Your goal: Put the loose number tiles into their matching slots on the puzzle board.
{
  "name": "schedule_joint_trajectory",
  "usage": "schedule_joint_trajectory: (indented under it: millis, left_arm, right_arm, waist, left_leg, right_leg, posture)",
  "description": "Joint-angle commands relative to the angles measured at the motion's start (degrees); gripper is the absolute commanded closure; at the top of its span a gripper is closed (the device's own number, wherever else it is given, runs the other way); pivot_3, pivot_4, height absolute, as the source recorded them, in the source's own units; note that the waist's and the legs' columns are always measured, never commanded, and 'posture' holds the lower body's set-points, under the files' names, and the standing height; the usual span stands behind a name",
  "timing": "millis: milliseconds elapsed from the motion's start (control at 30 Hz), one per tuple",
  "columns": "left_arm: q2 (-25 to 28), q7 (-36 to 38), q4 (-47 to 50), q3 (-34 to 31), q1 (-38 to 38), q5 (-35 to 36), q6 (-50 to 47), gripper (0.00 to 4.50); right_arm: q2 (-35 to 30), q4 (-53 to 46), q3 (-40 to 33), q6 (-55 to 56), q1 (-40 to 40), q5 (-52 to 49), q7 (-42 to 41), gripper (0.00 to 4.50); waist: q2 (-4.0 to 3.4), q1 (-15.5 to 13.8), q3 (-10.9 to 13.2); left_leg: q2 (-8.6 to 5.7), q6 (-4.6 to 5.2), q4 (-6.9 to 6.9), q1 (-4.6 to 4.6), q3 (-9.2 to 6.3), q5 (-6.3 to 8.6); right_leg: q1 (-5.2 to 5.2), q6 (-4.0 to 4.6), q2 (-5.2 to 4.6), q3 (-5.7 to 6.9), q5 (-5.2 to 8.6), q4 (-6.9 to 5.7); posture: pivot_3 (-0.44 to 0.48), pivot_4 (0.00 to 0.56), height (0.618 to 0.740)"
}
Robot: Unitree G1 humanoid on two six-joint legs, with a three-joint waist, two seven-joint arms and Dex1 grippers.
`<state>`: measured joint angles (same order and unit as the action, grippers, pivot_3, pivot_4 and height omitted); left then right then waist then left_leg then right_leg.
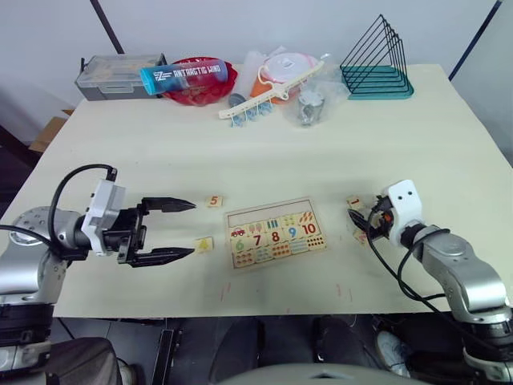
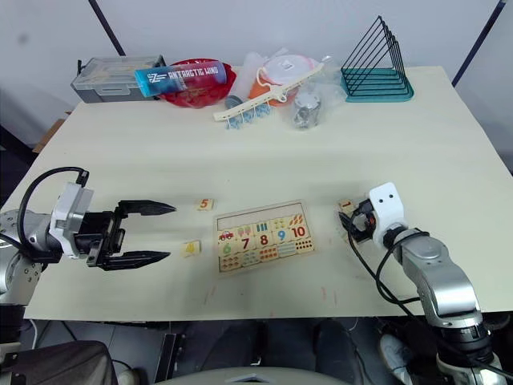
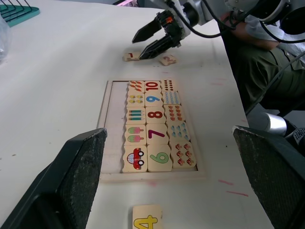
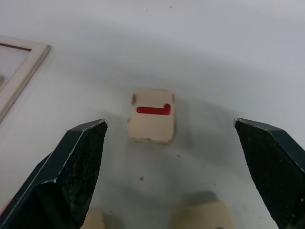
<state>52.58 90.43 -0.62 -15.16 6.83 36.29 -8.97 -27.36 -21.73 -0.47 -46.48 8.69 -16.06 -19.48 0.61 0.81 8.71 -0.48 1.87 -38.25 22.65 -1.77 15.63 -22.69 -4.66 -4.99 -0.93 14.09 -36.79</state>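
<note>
The puzzle board lies flat at the table's front middle, with tiles 6 to 10 and picture tiles seated in it. Its row of slots along the far edge stands empty. Loose tile 5 and tile 4 lie left of the board. My left gripper hangs open just left of those two, level with the gap between them. Tile 1 lies right of the board, in front of my open right gripper. Another loose tile lies close beside it; its digit is unclear.
Along the table's far edge stand a grey box, a red bowl with a blue can across it, a white clip rack, bagged items and a teal wire rack. The front table edge is near.
</note>
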Motion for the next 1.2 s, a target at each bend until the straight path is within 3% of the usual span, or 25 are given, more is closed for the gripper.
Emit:
schedule_joint_trajectory:
  millis: [33,233,267,333,533,567,867,1200]
  left_arm:
    - [0.8,1.9,0.9,-1.8,0.5,1.5,0.8,0.00]
    - [0.8,2.0,0.9,-1.8,0.6,1.5,0.9,0.00]
    - [0.8,2.0,0.7,-1.8,0.7,1.5,1.0,0.00]
    - [0.8,2.0,0.5,-1.8,0.7,1.4,1.1,0.00]
    - [0.7,2.1,0.2,-1.6,0.6,1.4,1.4,0.00]
    - [0.7,2.1,0.2,-1.6,0.6,1.4,1.5,0.00]
    - [0.3,2.1,-0.5,-1.2,0.9,1.4,2.0,0.00]
    - [-0.4,1.0,-0.4,-2.2,-1.0,1.2,2.8,0.00]
  right_arm:
    - [1.0,-1.0,0.6,-2.2,2.1,0.4,1.1,0.07]
    - [1.3,-0.7,1.8,-4.9,2.9,1.9,2.6,0.07]
    - [1.4,-0.8,1.7,-5.5,2.8,2.0,2.8,0.30]
    - [1.9,-1.0,1.2,-6.3,2.6,1.8,3.1,0.84]
    - [2.6,-1.5,0.9,-7.2,2.5,1.7,3.6,3.53]
    - [2.8,-1.6,0.7,-7.4,2.5,1.7,3.8,3.66]
    - [2.8,-2.3,0.1,-8.0,3.3,0.6,3.0,3.66]
    - [-3.2,-3.2,-0.8,-5.9,4.9,-3.3,-6.0,3.66]
  waist:
    - [0.00,0.0,0.0]
    - [0.00,0.0,0.0]
    - [0.00,0.0,0.0]
    - [0.00,0.0,0.0]
    - [0.02,-0.1,0.0]
    - [0.02,-0.1,0.0]
    - [0.02,0.0,0.0]
    - [0.00,0.0,0.0]
  left_leg:
    - [0.00,0.00,0.00,0.01,0.00,0.00]
    - [-0.01,0.00,0.00,0.01,-0.01,0.00]
    - [-0.02,0.00,0.00,0.01,-0.01,0.00]
    - [-0.02,0.00,0.00,0.01,-0.01,0.00]
    - [-0.02,0.00,-0.01,0.01,-0.03,0.00]
    - [-0.02,0.00,-0.01,0.01,-0.03,0.00]
    - [-0.03,0.00,-0.01,0.01,-0.04,0.00]
    - [-0.02,0.00,-0.01,0.02,-0.03,0.00]
  right_leg:
    - [0.00,0.00,0.00,0.00,0.00,0.00]
    - [0.00,0.00,0.00,0.01,0.00,0.00]
    - [0.00,0.00,0.00,0.01,0.00,0.00]
    - [0.00,0.00,0.00,0.01,0.00,0.00]
    - [0.00,0.00,0.00,0.03,0.00,0.00]
    - [0.01,0.00,0.00,0.03,0.00,0.00]
    - [0.01,-0.01,0.00,0.04,0.00,0.00]
    - [0.00,-0.01,0.00,0.03,0.00,0.00]
  posture:
    - [0.000,0.150,0.740]
    - [0.000,0.150,0.740]
    - [0.000,0.150,0.740]
    - [0.000,0.150,0.740]
    - [0.000,0.150,0.740]
    - [0.000,0.150,0.740]
    - [0.000,0.150,0.740]
    - [0.000,0.150,0.740]
